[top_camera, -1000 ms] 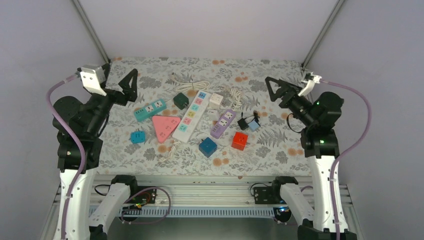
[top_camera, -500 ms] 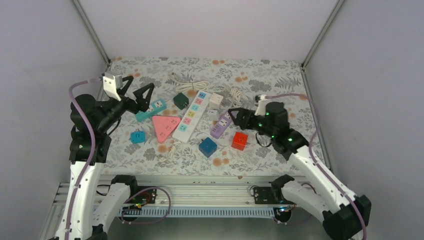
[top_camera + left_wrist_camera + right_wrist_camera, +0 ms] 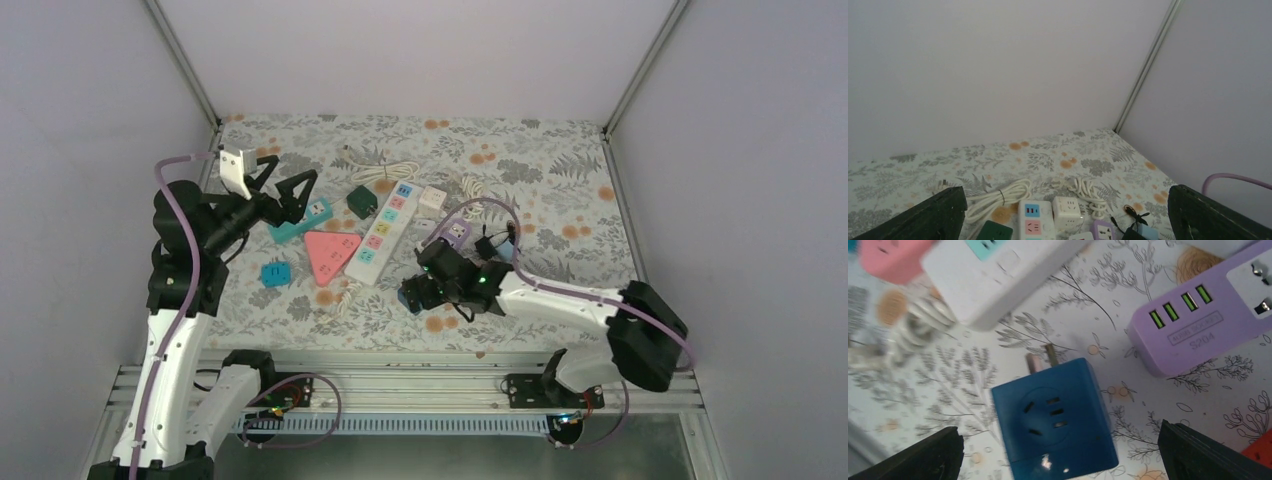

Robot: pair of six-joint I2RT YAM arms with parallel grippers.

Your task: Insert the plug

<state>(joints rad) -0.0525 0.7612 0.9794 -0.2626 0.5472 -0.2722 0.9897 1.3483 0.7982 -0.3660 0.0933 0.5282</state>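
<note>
Right gripper [image 3: 1060,452] over the blue cube plug [image 3: 1053,410]
Fingers spread, empty, cube between them, prongs toward the white strip [image 3: 993,275]; left gripper [image 3: 285,185] gapes too, well apart.

Table [image 3: 570,170], covered in floral-print cloth, carries:
- long white power strip with coloured sockets [image 3: 385,232], centre
- pink triangular socket block [image 3: 331,252], just left of it
- teal power strip [image 3: 305,216]
- small cyan square adapter [image 3: 276,273]
- dark green adapter [image 3: 361,201]
- white cube socket [image 3: 432,199]
- lilac power strip [image 3: 1198,335]
- dark blue cube plug adapter [image 3: 1058,427], near the lilac power strip
- coiled white cord [image 3: 380,172], far side
</note>
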